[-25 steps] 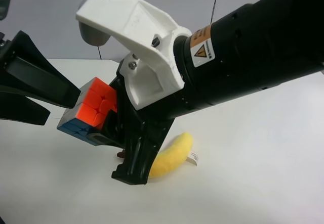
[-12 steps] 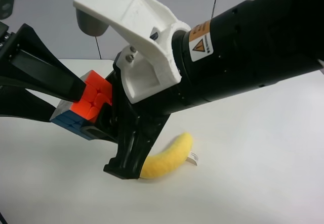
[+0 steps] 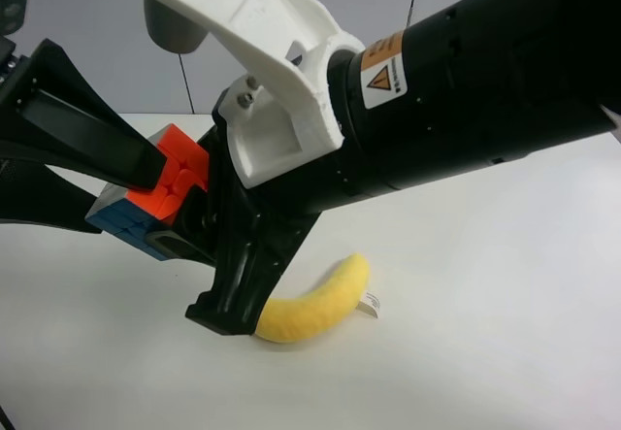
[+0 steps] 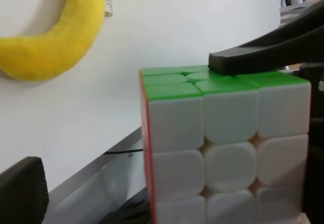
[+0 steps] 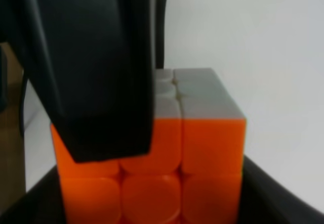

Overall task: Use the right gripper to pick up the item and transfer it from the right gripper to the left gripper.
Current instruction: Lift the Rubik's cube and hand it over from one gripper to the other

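Note:
The item is a small puzzle cube (image 3: 165,192) with orange and blue faces showing. It is held in the air by my right gripper (image 3: 189,241), the black claw on the white mount, which is shut on it. In the right wrist view the cube (image 5: 167,178) shows orange and grey faces. My left gripper (image 3: 116,202) reaches in from the exterior high view's left. It is open, with its fingers (image 3: 97,144) above and below the cube. In the left wrist view the cube (image 4: 228,148) shows white and green faces and fills the space between the jaws.
A yellow plush banana (image 3: 315,302) lies on the white table (image 3: 485,333) below the right arm; it also shows in the left wrist view (image 4: 50,47). The thick right arm (image 3: 485,90) crosses the upper right of the exterior high view.
My right gripper has carried the cube leftward, deeper between the left gripper's fingers. The left gripper's upper finger now overlaps the cube's top. The banana has not moved.

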You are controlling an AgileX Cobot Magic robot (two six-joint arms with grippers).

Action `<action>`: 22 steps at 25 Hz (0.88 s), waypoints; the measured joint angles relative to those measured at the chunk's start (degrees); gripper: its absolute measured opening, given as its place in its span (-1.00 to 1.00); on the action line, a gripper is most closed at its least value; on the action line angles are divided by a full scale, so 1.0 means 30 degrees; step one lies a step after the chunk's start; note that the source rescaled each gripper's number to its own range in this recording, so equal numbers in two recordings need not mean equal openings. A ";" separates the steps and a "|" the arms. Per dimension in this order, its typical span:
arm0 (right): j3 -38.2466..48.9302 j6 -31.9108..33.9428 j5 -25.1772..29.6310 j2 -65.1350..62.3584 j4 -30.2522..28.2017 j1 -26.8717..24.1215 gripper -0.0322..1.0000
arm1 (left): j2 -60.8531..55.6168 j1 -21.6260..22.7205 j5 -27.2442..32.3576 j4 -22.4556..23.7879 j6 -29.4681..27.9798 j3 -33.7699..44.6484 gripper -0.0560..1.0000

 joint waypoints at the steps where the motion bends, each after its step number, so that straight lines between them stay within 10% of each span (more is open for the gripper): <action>1: 0.0000 0.0000 -0.0016 0.0000 0.0000 0.0000 -0.92 | 0.0083 0.0000 0.0000 -0.0192 0.0043 0.0000 1.00; 22: 0.0000 0.0000 -0.0241 0.0000 0.0023 0.0000 -0.92 | 0.0655 -0.0016 0.0369 -0.1070 0.0400 0.0000 1.00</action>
